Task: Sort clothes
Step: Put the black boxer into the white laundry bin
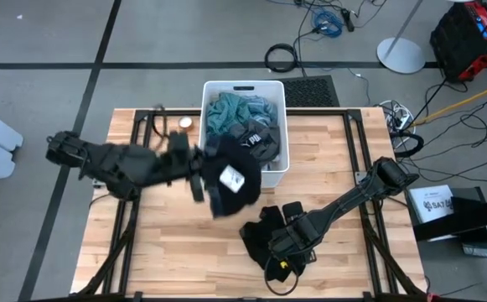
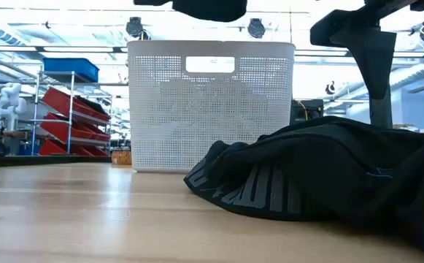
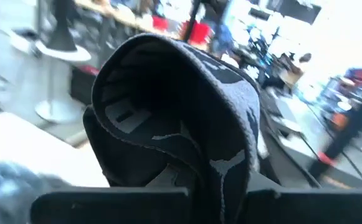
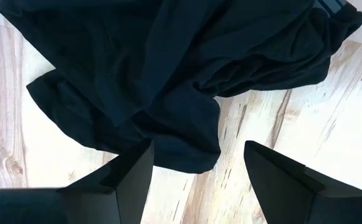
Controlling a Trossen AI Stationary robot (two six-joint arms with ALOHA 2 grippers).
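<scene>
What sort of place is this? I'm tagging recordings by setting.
Most likely a robotics lab or workshop: a wooden table on a bare floor with loose cables, storage racks with red bins, and a small white robot behind.

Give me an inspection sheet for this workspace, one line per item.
Surface: wooden table, bare over most of its left part.
Job's things: black garment lying on the table; dark garment with a white label held up beside the white bin; teal clothes and a dark patterned piece inside the bin.
Clutter: small round object left of the bin.
Grippers: left gripper shut on the dark garment with a white label; right gripper open above the black garment's edge.
Cables: coils and leads on the floor behind the table.
Surroundings: red and black case, floor stand base.
</scene>
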